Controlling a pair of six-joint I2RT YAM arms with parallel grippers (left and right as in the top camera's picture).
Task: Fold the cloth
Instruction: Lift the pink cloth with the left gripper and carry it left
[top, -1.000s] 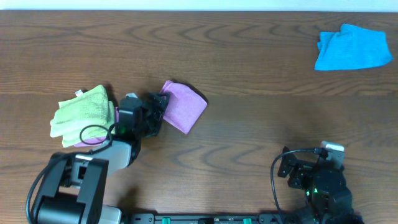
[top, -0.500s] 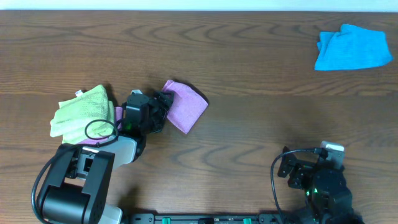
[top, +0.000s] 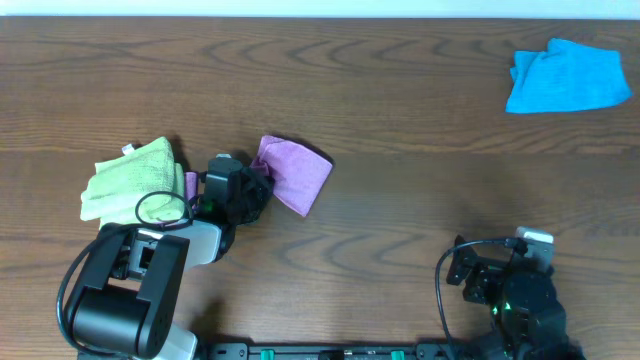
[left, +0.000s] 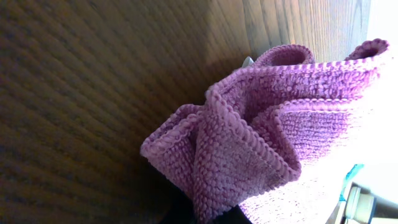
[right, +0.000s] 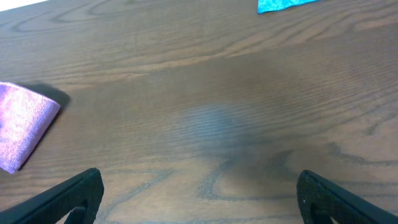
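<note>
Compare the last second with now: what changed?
The left gripper closed on the purple cloth at its left edge, pinching it into a bunch. The lime-green cloth, the blue cloth and the open right gripper stayed put.

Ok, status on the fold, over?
Left gripper shut on the cloth, bunched edge. Right gripper open, well away from it. Lime-green cloth lies close beside the left gripper.

Purple terry cloth (top: 293, 172), bunched and folded, on the table's left-centre.

Left arm (top: 125, 295) black with silver-grey link, looped black cable (top: 158, 209), right arm (top: 515, 298) black, right end effector (right: 199, 180) black-fingered
</note>
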